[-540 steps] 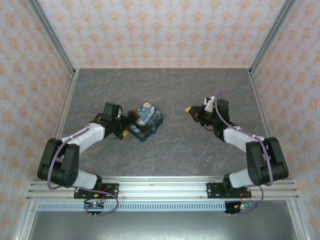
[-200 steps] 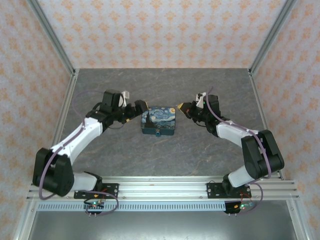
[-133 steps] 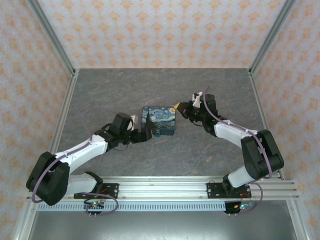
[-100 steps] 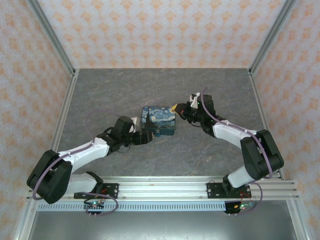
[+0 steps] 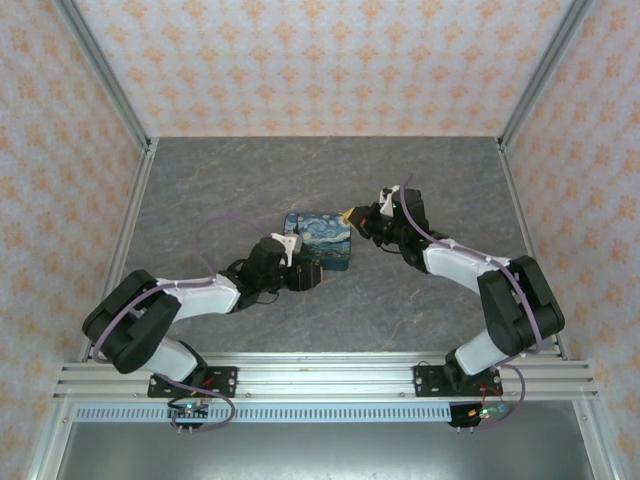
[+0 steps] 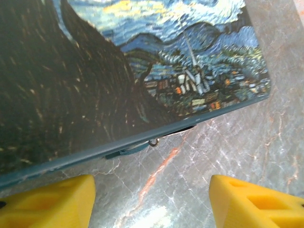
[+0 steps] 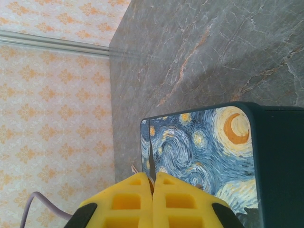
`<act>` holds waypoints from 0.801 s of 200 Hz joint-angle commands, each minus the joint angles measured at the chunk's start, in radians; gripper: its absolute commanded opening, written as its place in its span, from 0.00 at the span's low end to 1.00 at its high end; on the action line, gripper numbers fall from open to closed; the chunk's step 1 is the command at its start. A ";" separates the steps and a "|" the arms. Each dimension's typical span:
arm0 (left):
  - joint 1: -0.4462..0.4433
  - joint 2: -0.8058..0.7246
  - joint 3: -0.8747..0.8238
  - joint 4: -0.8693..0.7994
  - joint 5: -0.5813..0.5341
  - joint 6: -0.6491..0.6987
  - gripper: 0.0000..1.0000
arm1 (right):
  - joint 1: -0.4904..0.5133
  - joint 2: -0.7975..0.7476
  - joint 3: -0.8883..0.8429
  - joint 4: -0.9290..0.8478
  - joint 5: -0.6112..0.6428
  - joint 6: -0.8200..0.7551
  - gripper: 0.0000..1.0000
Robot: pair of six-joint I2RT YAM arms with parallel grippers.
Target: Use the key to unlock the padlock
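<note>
The box (image 5: 322,233), painted with a starry night and edged in teal, lies flat mid-table. It spreads across the top of the left wrist view (image 6: 142,61). A small teal latch (image 6: 124,151) with a metal ring pokes out along its near edge. My left gripper (image 5: 307,275) is low at that edge and open. Its yellow fingertips (image 6: 52,199) flank bare table just short of the latch. My right gripper (image 5: 349,214) is shut, its tips at the box's far right corner (image 7: 209,142). A thin dark sliver stands between its pads (image 7: 133,199).
The grey marbled tabletop (image 5: 420,180) spreads on all sides of the box. Patterned walls with metal posts (image 5: 105,80) close in the back and sides. An aluminium rail (image 5: 320,375) carrying both arm bases runs along the near edge.
My left arm swung from the box's left side round to its near edge, its jaws narrowing. My right gripper crept in to the box's far right corner.
</note>
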 commanded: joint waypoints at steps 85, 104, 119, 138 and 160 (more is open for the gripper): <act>-0.081 0.149 -0.026 0.274 -0.209 0.074 0.57 | 0.012 0.064 0.056 0.023 -0.009 0.002 0.00; -0.087 0.178 -0.019 0.295 -0.226 0.076 0.57 | 0.016 0.079 0.058 0.034 -0.014 0.007 0.00; -0.089 0.201 -0.016 0.312 -0.241 0.075 0.56 | 0.018 0.091 0.061 0.037 -0.016 0.006 0.00; -0.092 0.223 -0.013 0.332 -0.265 0.071 0.56 | 0.018 0.108 0.063 0.041 -0.018 0.004 0.00; -0.095 0.244 0.003 0.336 -0.270 0.070 0.56 | 0.019 0.125 0.061 0.044 -0.022 0.002 0.00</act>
